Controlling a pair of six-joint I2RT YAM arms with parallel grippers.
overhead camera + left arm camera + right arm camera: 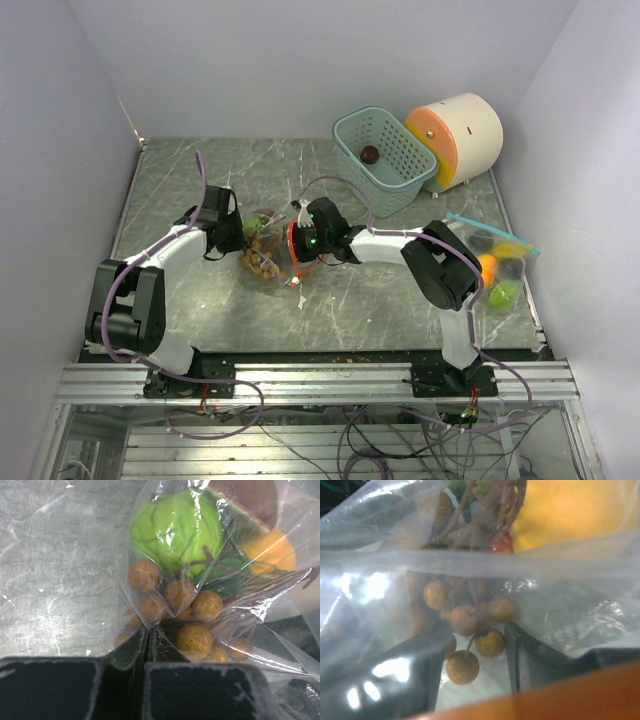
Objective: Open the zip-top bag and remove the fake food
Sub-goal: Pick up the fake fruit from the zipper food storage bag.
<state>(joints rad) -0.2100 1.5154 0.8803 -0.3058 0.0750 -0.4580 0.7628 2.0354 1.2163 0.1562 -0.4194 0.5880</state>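
A clear zip-top bag (268, 255) lies mid-table between the two arms. My left gripper (148, 630) is shut on a fold of its plastic at the left side (238, 240). Through the film I see the fake food: a lumpy green fruit (175, 527), a bunch of brown balls (192, 640) and an orange piece (272, 552). My right gripper (475, 627) is inside the bag's mouth (300, 245). Its jaws stand apart, with the stemmed brown balls (489, 642) hanging between the fingers (427, 660). One ball touches the right finger; no squeeze shows.
A teal basket (392, 175) at the back holds one dark red piece (369, 154). Beside it lies a cream cylinder with an orange face (462, 140). A second zip-top bag (500, 270) with orange and green pieces lies at the right edge by the wall.
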